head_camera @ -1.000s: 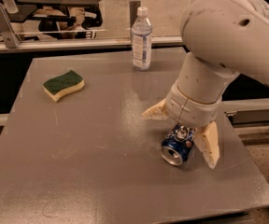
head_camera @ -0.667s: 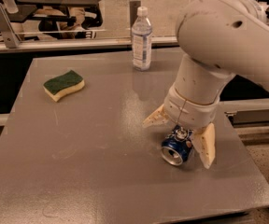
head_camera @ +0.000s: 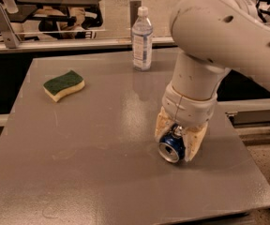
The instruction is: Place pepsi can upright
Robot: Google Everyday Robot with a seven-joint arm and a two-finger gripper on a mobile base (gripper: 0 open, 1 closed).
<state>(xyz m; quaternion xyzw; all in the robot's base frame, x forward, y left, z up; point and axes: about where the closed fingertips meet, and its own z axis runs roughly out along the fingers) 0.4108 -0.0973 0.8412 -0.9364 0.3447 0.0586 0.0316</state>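
The pepsi can point(head_camera: 171, 150) is small and dark blue. It lies on its side on the grey table point(head_camera: 93, 153), right of centre, with a silver end facing the camera. My gripper point(head_camera: 176, 144) reaches down over it from the big white arm. The cream fingers point(head_camera: 194, 143) are closing in on both sides of the can, but the gripper is not yet shut on it. The can still rests on the table top. The back half of the can is hidden under the wrist.
A clear plastic water bottle point(head_camera: 142, 39) with a white cap stands upright at the table's far edge. A green and yellow sponge point(head_camera: 63, 85) lies at the left. The table's right edge is well away from the can.
The fingers were spread wide on either side of the can and are now closing in on it. The arm is still over the can.
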